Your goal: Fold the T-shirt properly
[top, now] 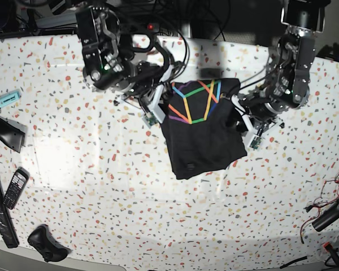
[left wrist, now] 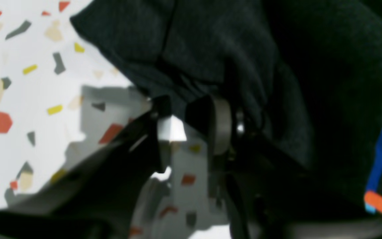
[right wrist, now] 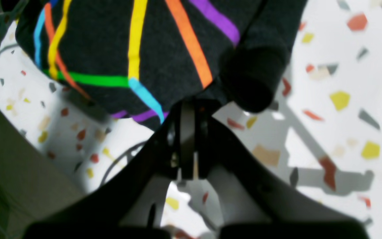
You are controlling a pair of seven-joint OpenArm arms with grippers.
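Note:
The black T-shirt (top: 200,138) lies mid-table, its rainbow line print (top: 195,101) facing up on the far part. At the shirt's left edge, my right gripper (top: 156,113) is shut. The right wrist view has its fingertips (right wrist: 187,106) pinched together on the printed fabric (right wrist: 128,49), which hangs a little above the table. My left gripper (top: 244,125) is at the shirt's right edge. Up close, its jaws (left wrist: 182,109) stand apart, with table showing between them. Plain black cloth (left wrist: 211,49) bunches at the tips and drapes over the right-hand finger (left wrist: 217,122).
A white speckled table (top: 101,169) carries everything. Along its left side are a light blue marker (top: 7,99), a dark flat piece (top: 5,132), a black handset (top: 14,188) and a black lump (top: 45,243). Cables (top: 327,209) trail at the right edge.

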